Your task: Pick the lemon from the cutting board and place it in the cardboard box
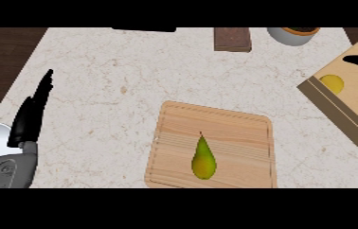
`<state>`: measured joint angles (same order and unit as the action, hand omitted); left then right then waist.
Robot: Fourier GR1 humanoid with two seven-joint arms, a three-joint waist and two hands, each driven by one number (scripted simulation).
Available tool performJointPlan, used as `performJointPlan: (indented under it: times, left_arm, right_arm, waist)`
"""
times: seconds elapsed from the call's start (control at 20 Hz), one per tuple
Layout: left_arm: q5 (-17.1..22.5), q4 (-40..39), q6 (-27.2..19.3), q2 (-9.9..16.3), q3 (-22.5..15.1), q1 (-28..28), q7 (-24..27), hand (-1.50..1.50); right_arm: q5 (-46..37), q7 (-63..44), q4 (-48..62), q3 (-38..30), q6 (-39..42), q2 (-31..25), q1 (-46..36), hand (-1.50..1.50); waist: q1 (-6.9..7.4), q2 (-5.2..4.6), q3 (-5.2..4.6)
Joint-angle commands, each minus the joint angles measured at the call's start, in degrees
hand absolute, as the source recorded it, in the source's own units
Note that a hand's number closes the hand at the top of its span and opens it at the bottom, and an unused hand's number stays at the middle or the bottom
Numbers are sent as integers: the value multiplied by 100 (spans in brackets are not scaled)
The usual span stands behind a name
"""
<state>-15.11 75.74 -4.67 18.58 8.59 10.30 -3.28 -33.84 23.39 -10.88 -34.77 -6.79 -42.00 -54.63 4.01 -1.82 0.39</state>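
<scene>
Lemon (pixel 334 83) lies inside the cardboard box (pixel 326 98) at the counter's right edge. A pear (pixel 203 159) rests on the cutting board (pixel 237 128). Left hand (pixel 31 112) rests at the left edge, fingers straight, holding nothing.

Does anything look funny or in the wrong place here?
Nothing is spilled or broken. The cardboard box sits askew at the counter's right edge, partly out of view, with a yellow lemon inside. A pear lies on the cutting board. The left robot hand rests open at the left edge.

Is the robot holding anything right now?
No. The left hand is open at the left edge, holding nothing. The lemon already sits in the box. Only a fingertip of the right hand is visible.
</scene>
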Motion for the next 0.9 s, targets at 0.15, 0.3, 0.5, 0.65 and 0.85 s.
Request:
performJointPlan:
  times: [0.15,0.3,0.5,0.65,0.85]
  left_arm:
    - [-35,47,-29,40,49,-43,-109,0]
    - [50,-224,19,112,180,-5,161,0]
    - [59,-250,0,41,176,-20,119,0]
    - [51,18,4,84,186,-305,191,0]
    - [-14,34,-124,-84,111,-339,155,0]
  right_arm:
    - [817,401,12,-818,213,-389,44,-150]
    - [1036,807,55,-1043,603,-714,402,-150]
    - [1276,775,171,-1264,1280,-1245,679,-150]
    - [1395,879,211,-1421,1392,-1614,1129,-150]
    - [1558,800,294,-1585,1765,-1990,1470,-150]
  waist:
    - [-71,36,-1]
    - [-127,3,2]
    - [-195,36,-2]
    - [-171,54,7]
    - [-206,63,7]
